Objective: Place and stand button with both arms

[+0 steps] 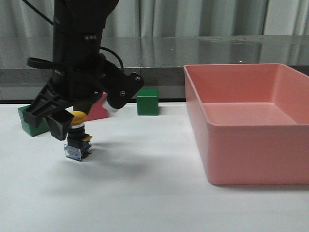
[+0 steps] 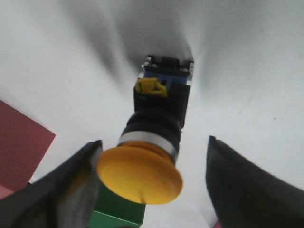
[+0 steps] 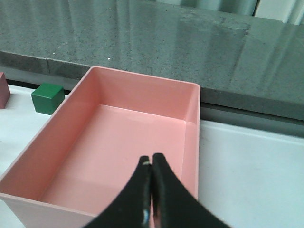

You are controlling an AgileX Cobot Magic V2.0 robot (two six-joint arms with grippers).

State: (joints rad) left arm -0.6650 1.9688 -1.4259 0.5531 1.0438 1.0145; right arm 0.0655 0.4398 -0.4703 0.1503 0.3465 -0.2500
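The button (image 1: 77,140) stands upright on the white table, yellow cap on top and blue-and-clear base on the surface. My left gripper (image 1: 65,126) hangs over it with its fingers on either side of the cap. In the left wrist view the button (image 2: 154,118) sits between the wide-apart fingers (image 2: 71,180); one finger is at the cap's edge and the other stands clear of it, so the left gripper (image 2: 153,145) is open. My right gripper (image 3: 151,159) is shut on nothing and hovers short of the pink bin. It does not show in the front view.
A large pink bin (image 1: 241,121) (image 3: 142,76) fills the right side of the table. One green cube (image 1: 147,101) (image 3: 47,97) sits behind the button, another green cube (image 1: 30,123) (image 2: 118,209) at the far left, and a red-pink cube (image 1: 99,111) (image 2: 19,147) lies behind the left arm.
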